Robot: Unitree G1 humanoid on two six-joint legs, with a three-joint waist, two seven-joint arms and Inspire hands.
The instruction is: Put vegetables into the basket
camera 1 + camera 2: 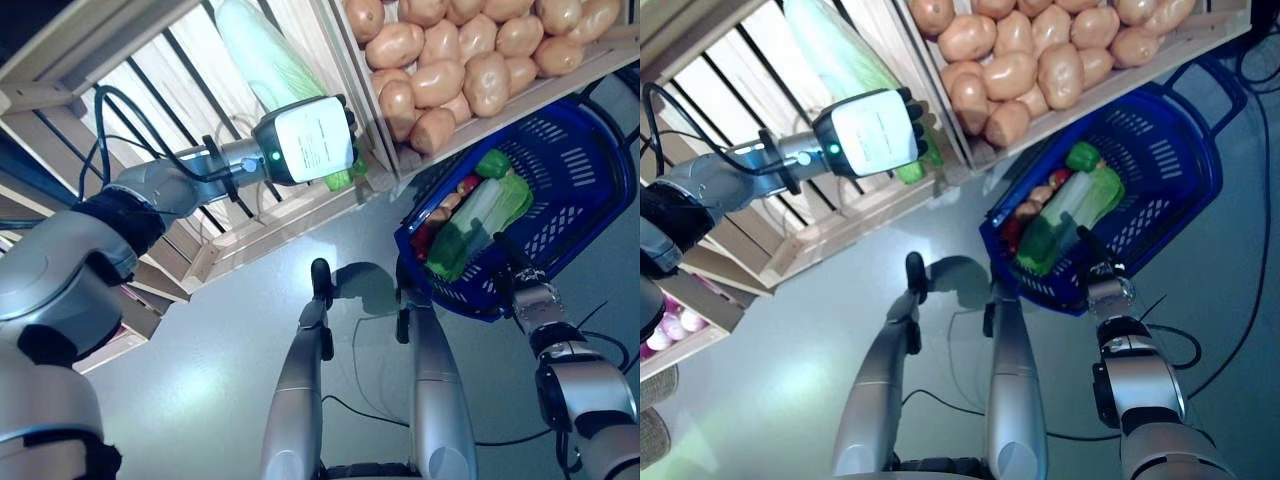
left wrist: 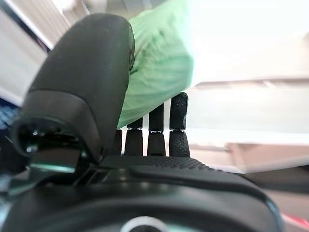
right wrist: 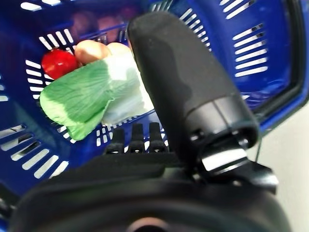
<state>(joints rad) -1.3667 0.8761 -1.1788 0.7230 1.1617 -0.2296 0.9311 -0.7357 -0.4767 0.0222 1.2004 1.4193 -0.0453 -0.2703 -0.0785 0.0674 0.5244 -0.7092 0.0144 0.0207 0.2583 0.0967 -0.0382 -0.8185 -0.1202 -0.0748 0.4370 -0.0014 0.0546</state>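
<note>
Fingers (image 2: 157, 126) of the left hand (image 1: 312, 138) are curling round the leafy green end of a long pale-green napa cabbage (image 1: 262, 55), with the thumb (image 2: 89, 82) pressing on the near side, so the hand is gripping it. That grip is showing only in the left wrist view; in the eye views the white back of the hand is covering the fingers, and just the cabbage's green tip (image 1: 910, 170) is peeking out below it. The eye views are showing what the wrist view cannot: the cabbage is lying lengthwise in a slatted pale wooden crate (image 1: 230, 245), its whitish end pointing toward the crate's far side.

Beside that crate, a second wooden crate (image 1: 560, 85) is holding a heap of tan potatoes (image 1: 455, 55).

Just below the potato crate, a blue plastic shopping basket (image 1: 590, 175) with slotted walls is standing on the grey floor (image 1: 220, 340). The right hand (image 1: 520, 278) is sitting at the basket's near rim. In the right wrist view its fingers (image 3: 137, 137) and thumb (image 3: 183, 87) are spread open above the basket. Inside the basket, another green-and-white leafy cabbage (image 3: 91, 94) is resting against a red tomato (image 3: 59, 63) and a tan potato (image 3: 91, 50); the eye views are also showing a small bright green vegetable (image 1: 492, 162) by the cabbage's far end.
</note>
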